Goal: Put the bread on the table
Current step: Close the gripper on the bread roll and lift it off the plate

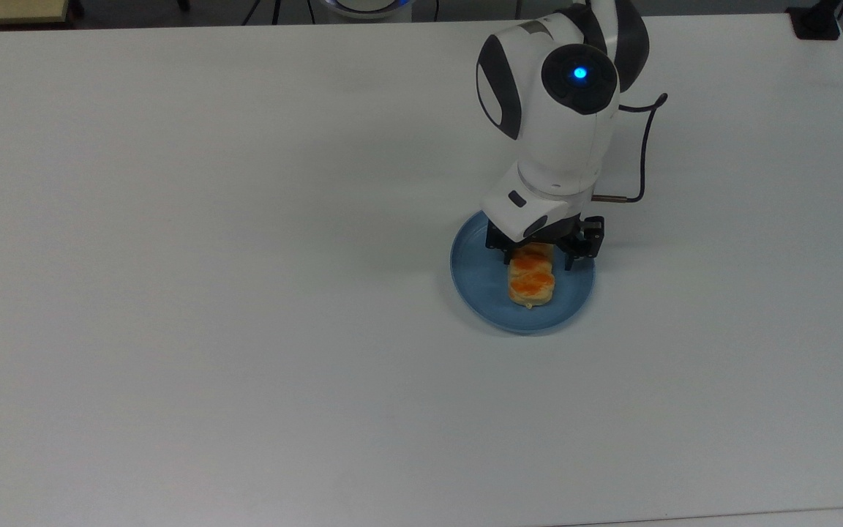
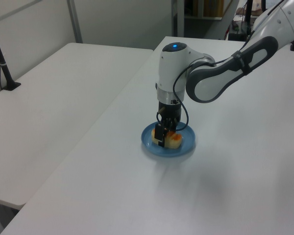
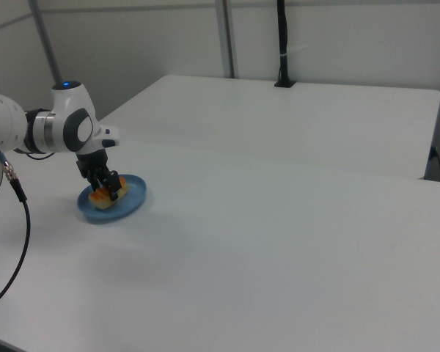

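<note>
With the bread (image 1: 532,282) lying on the blue plate (image 1: 476,274) near the middle of the table (image 1: 209,293), the tool (image 1: 542,258), fingers spread and straddling the bun's 12 o'clock end, should close gently across its narrow width before lifting straight up.

One bread (image 1: 532,280), one blue plate (image 1: 478,277), one robot arm (image 1: 553,124) carrying one tool (image 1: 541,258) — and two white tabletops, the near tabletop (image 1: 246,293) and a second tabletop (image 2: 54,93) beside it.
</note>
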`<state>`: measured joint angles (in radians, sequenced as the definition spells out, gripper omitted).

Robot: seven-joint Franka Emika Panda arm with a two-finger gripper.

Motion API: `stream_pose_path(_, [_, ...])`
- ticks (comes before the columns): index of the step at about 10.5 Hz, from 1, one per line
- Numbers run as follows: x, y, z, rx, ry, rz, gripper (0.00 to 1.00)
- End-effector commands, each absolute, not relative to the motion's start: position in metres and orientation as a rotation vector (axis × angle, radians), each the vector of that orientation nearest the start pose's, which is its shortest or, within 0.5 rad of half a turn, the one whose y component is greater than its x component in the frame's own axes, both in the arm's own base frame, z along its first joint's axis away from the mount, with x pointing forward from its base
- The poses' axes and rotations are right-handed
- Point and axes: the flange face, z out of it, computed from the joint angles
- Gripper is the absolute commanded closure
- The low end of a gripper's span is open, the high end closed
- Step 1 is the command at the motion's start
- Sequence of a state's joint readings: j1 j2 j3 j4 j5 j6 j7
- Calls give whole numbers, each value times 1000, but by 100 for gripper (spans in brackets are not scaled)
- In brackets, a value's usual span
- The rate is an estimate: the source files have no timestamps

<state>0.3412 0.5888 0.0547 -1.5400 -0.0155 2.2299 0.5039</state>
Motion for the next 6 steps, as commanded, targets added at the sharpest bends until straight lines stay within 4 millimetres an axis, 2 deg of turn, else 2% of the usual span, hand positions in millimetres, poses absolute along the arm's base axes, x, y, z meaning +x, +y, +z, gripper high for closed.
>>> stream_pose_path(1, [665, 266, 322, -3110, 121, -187, 67])
stream_pose_path(3, [665, 252, 356, -3120, 33, -212, 67])
stream_pose_path(5, [666, 210, 382, -3158, -81, -128, 66])
stream_pose_path(6, [668, 187, 386, -3172, -128, -88, 66])
